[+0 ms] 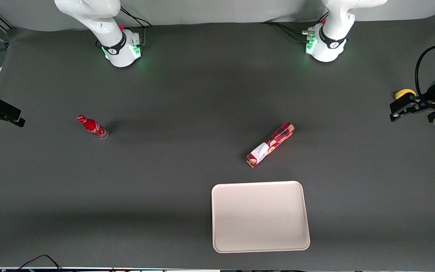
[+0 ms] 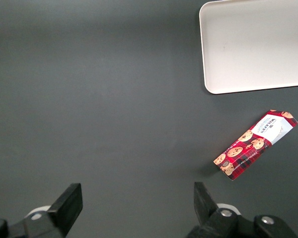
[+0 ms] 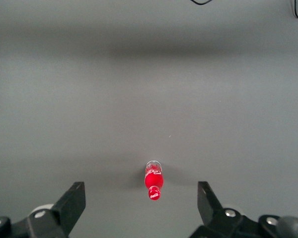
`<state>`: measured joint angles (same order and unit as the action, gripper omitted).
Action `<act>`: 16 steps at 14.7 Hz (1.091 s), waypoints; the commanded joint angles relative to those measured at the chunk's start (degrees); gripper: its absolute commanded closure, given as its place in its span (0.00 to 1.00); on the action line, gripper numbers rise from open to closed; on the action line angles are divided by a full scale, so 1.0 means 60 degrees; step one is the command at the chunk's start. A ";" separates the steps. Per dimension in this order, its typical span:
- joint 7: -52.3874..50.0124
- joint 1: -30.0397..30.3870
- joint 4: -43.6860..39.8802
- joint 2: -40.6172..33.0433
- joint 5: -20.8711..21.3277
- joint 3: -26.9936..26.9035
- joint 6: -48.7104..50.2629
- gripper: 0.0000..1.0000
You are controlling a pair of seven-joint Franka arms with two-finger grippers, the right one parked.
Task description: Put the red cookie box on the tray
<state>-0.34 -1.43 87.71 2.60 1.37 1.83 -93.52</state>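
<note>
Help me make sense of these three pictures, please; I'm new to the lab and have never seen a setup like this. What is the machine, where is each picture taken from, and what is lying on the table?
The machine is a pair of white robot arms bolted to a dark table. One picture looks down on the whole table from the front. The other two come from small cameras on the arms' wrists, so each shows its own two black fingers.

Only one arm works. Its gripper hangs at its own end of the table, open and holding nothing; its wrist camera shows the fingers spread wide.

On the table lies a red cookie box, flat and at a slant. A pale tray, with nothing on it, sits nearer the front camera, close to the box but not touching it. A small red soda bottle stands toward the parked arm's end.

The job is to put the box on the tray; it has not been picked up yet.
</note>
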 commanded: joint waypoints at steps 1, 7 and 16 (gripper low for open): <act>0.0203 -0.0055 -0.0101 -0.0038 0.0022 -0.0057 0.0147 0.00; 0.0306 -0.0070 -0.0204 0.0006 0.0051 -0.0057 0.0176 0.00; 0.0423 -0.0070 -0.0204 0.0020 0.0065 -0.0057 0.0190 0.00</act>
<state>0.80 -1.44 87.61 2.60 1.37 1.84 -93.52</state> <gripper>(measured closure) 0.000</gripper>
